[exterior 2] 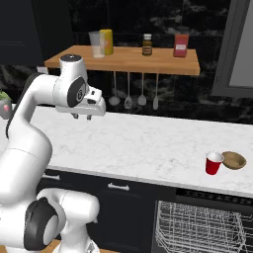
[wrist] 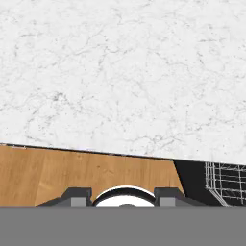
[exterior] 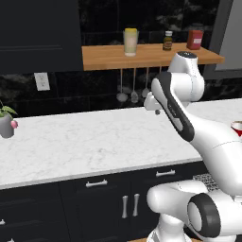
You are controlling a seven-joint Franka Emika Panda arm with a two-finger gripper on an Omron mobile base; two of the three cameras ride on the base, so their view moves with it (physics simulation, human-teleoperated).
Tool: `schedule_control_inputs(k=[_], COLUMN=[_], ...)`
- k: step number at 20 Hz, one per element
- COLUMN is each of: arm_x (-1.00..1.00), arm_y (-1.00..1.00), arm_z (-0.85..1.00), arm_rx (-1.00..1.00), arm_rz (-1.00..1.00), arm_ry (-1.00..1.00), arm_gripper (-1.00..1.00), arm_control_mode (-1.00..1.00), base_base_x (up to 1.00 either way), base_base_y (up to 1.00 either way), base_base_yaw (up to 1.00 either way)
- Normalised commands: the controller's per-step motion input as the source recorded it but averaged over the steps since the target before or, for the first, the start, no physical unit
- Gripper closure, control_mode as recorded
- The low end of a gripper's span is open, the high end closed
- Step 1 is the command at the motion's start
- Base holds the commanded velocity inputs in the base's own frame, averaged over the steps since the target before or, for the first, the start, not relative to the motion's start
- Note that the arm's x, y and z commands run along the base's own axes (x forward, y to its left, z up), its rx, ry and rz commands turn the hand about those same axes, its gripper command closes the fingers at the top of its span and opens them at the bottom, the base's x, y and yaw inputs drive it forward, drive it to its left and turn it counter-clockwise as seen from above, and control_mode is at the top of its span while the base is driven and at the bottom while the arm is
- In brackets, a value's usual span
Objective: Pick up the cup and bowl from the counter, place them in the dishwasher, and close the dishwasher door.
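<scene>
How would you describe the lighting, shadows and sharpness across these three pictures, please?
Left base view: flat, even rendered light, dark backsplash, no strong shadows on the counter. Right base view: no visible shadows beside the cup and bowl, wire racks of the dishwasher crisp. Hand view: marble veins sharp throughout, no blur or glare.

Kitchen: marble counter [exterior 2: 148, 143], dishwasher [exterior 2: 202, 227], hanging ladles [exterior 2: 133, 101].
</scene>
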Motion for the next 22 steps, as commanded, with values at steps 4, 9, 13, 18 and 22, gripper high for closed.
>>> schedule_control_inputs(k=[4,9,13,18,22], arm_x=[-0.13,-0.09,-0.01,-0.05,0.07], arm_y=[0.0,-0.08,-0.03,-0.14,-0.13], arm_z=[-0.01,-0.15,-0.24,-0.15,-0.02], arm_rx=[0.0,0.0,0.0,0.05,0.07], arm_rz=[-0.18,-0.83,-0.94,-0.83,-0.56], arm_ry=[0.0,0.01,0.0,0.02,0.04], arm_gripper=[-1.0,-1.0,-1.0,-1.0,-1.0], arm_control_mode=[-1.0,-1.0,-1.0,-1.0,-1.0], base_base_x=[0.0,0.0,0.0,0.0,0.0], base_base_y=[0.0,0.0,0.0,0.0,0.0], base_base_yaw=[0.0,0.0,0.0,0.0,0.0])
